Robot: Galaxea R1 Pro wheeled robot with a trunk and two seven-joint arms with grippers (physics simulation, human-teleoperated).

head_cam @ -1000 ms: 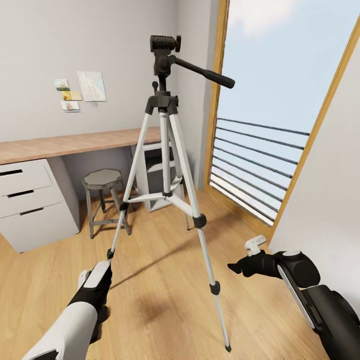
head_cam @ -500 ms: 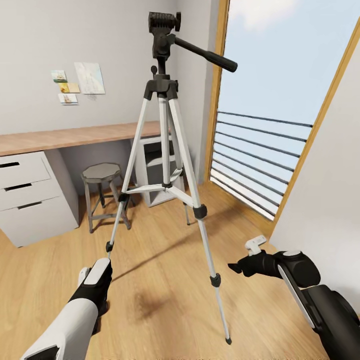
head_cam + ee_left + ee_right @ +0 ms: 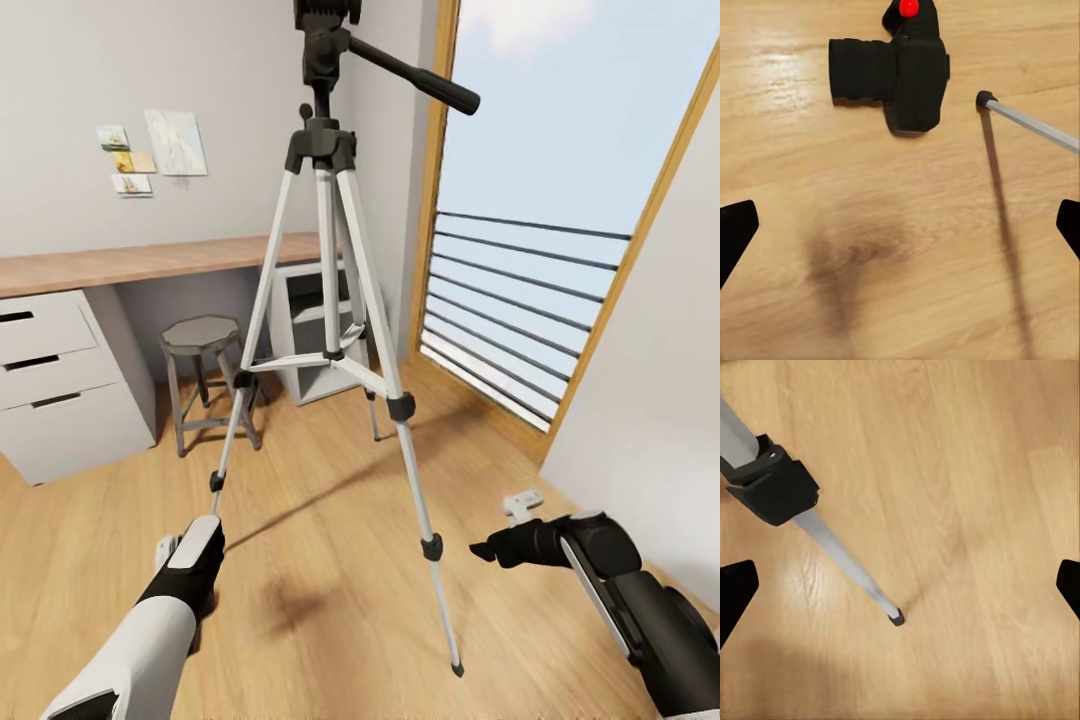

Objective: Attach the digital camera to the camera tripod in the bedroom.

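Note:
The digital camera point(image 3: 896, 75), black with a red button point(image 3: 908, 7), lies on the plank floor in the left wrist view. It is just beside a foot of the camera tripod point(image 3: 984, 99). My left gripper point(image 3: 900, 229) hovers open above the floor short of the camera, holding nothing. The camera tripod point(image 3: 330, 300) stands mid-room, with its black head point(image 3: 325, 30) and pan handle point(image 3: 420, 75) at the top of the head view. My right gripper point(image 3: 488, 550) is open low beside the front leg. The right wrist view looks down on that leg's foot point(image 3: 896, 619) and black joint point(image 3: 772, 487).
A wooden desk point(image 3: 130, 265) with white drawers point(image 3: 55, 380) lines the far wall. A small grey stool point(image 3: 205, 380) stands under it, behind the tripod's left leg. A tall window with railing bars point(image 3: 530, 300) is at the right, and a white wall panel point(image 3: 660, 400) is close on the right.
The whole head view has shifted: tripod, desk and stool sit higher in the picture, so the camera moved. My right gripper has drifted slightly right and lower in the picture.

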